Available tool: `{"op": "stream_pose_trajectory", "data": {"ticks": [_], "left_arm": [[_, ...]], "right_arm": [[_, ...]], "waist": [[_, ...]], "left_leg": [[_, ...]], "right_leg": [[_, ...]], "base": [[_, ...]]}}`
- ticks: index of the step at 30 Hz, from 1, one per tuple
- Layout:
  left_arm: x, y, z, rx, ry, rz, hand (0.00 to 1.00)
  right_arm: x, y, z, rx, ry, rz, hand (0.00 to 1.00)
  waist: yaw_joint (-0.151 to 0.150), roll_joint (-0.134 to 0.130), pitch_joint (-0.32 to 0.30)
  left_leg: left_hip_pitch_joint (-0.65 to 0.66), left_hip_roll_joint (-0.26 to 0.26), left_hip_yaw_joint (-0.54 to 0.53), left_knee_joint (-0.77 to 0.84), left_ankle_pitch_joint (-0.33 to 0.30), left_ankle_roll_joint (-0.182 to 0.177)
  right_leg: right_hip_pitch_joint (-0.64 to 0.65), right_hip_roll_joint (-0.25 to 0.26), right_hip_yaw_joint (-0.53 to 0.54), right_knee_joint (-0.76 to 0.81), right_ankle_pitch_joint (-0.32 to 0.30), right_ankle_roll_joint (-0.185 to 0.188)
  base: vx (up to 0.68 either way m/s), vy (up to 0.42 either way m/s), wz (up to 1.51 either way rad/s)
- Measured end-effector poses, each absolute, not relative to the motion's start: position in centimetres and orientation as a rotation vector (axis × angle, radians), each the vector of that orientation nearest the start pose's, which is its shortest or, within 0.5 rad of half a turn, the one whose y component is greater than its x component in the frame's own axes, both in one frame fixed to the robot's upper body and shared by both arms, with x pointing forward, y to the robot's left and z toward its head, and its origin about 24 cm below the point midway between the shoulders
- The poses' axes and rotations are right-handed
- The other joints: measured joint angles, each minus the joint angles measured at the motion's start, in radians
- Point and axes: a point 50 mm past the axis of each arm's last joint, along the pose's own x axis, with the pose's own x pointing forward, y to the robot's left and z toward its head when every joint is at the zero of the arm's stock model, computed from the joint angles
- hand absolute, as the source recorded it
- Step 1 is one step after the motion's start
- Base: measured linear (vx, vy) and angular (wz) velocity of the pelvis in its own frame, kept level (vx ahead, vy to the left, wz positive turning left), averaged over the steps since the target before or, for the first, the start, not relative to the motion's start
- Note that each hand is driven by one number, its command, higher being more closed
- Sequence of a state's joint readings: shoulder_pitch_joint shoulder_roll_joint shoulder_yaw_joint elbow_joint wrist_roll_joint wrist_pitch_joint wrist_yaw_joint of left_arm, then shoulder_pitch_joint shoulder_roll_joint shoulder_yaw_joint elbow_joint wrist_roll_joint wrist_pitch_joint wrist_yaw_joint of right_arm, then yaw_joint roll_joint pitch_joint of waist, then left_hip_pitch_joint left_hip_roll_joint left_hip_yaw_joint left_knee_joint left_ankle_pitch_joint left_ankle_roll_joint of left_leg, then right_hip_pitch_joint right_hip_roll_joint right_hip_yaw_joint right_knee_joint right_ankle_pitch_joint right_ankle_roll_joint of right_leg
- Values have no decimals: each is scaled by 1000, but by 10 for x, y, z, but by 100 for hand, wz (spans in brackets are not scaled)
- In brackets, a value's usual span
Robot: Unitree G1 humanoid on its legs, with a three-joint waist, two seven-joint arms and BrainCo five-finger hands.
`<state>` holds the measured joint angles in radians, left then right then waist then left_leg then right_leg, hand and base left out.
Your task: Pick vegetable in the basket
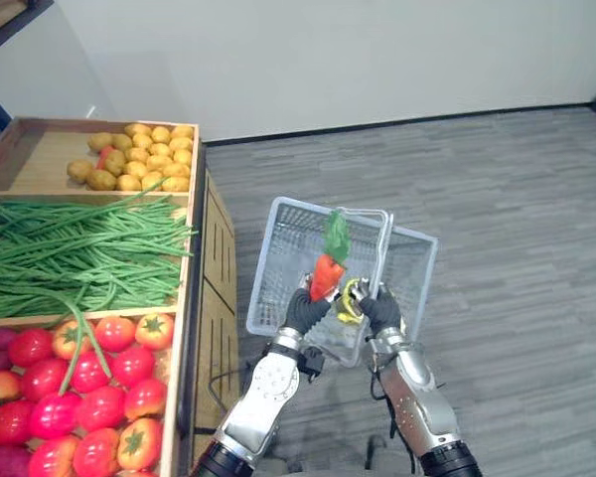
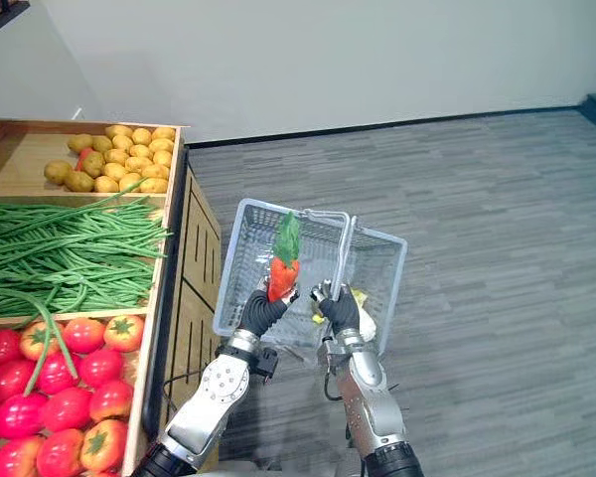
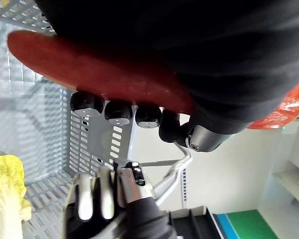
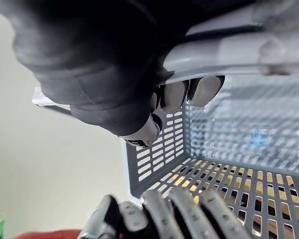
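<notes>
Left hand (image 1: 303, 310) clasps the carrot (image 1: 326, 275), hiding its lower end.

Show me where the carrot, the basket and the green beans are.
carrot (image 1: 325, 275), left eye view, on its orange body
basket (image 1: 281, 250), left eye view, on its left mesh wall
green beans (image 1: 70, 253), left eye view, middle of the pile

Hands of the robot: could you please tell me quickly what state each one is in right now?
Left hand: shut on the carrot.
Right hand: shut on the basket handle.
</notes>
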<state>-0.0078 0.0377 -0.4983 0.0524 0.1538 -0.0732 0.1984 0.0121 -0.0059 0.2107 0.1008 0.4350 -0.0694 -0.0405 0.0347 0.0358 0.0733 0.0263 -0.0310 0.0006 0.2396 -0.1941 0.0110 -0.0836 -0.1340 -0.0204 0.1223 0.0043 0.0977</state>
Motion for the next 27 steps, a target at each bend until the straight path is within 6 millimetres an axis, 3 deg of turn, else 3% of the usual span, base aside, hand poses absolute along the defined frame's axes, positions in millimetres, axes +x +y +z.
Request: {"op": "stream_pose_trajectory", "data": {"ticks": [5,6,8,9,10,17,27], "left_arm": [[229,30,16,238,-2,-416,100],[230,27,7,259,35,-437,0],[234,25,1,282,59,-450,0],[246,28,-27,409,197,-467,0],[244,32,-35,448,234,-468,0],[233,40,-60,615,320,-514,0],[233,46,-64,642,342,-497,0]], "right_arm": [[246,-104,22,493,96,123,100],[245,-104,21,507,100,122,100],[242,-110,16,520,121,104,100],[234,-111,9,531,165,132,100],[233,-105,11,546,169,161,100],[223,-78,13,611,201,314,100],[214,-81,5,662,235,307,100]], "waist": [[-10,-2,-12],[-20,-1,-13],[-19,-1,-15],[-32,-8,-39],[-38,-7,-48],[-48,-14,-73],[-48,-11,-102]], "left_leg": [[25,20,-20,-31,1,-1],[28,18,-24,-31,1,-1],[43,14,-24,-30,2,-3],[41,-10,-27,-11,13,-18],[39,-14,-29,-10,14,-19],[36,-44,-37,22,14,-19],[33,-80,-54,68,17,-24]], "right_leg": [[64,28,-7,-116,31,-17],[78,26,-8,-133,38,-16],[99,25,-4,-152,50,-27],[114,10,-6,-173,74,-31],[114,6,-6,-180,80,-31],[124,-21,-9,-179,85,-32],[131,-50,-39,-159,85,-32]], "base": [[155,-59,-6],[89,1,-1],[149,64,-10],[201,100,-17],[164,79,-10],[71,24,-2],[50,4,-1]]}}
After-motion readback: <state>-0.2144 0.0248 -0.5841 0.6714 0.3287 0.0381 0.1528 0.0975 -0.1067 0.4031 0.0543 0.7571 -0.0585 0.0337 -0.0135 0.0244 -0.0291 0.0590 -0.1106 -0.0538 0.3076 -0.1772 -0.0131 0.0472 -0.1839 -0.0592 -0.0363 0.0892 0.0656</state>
